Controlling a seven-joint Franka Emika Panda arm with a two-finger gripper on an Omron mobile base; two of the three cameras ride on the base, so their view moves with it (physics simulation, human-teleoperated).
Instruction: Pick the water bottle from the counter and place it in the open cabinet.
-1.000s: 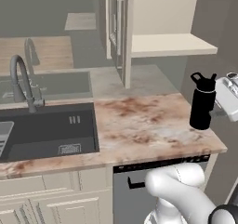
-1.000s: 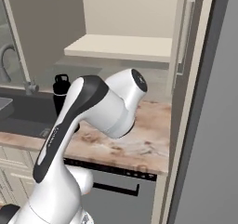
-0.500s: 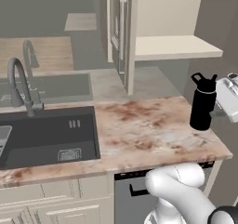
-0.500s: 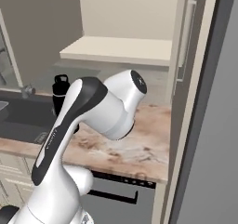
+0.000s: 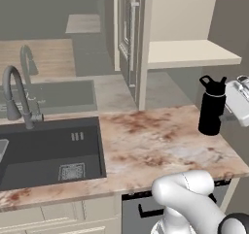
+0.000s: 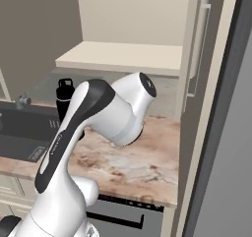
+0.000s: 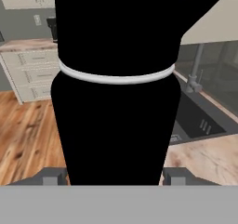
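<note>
Water bottle gripped, upright near the counter's right edge

No readable label or brand on the water bottle (image 5: 212,108), just matte black with a pale ring below the cap. Gripper (image 7: 114,175) fingers (image 7: 52,175) sit either side of its body, pinching it. Bottle base looks just above the counter (image 5: 160,145), contact unclear. Open cabinet (image 5: 189,53) shelf is behind and above it, left of it

At the right edge of the left base view we see the water bottle (image 5: 212,107) upright in the gripper, below the open cabinet (image 5: 189,53) shelf; the sink (image 5: 48,150) lies lower left.
</note>
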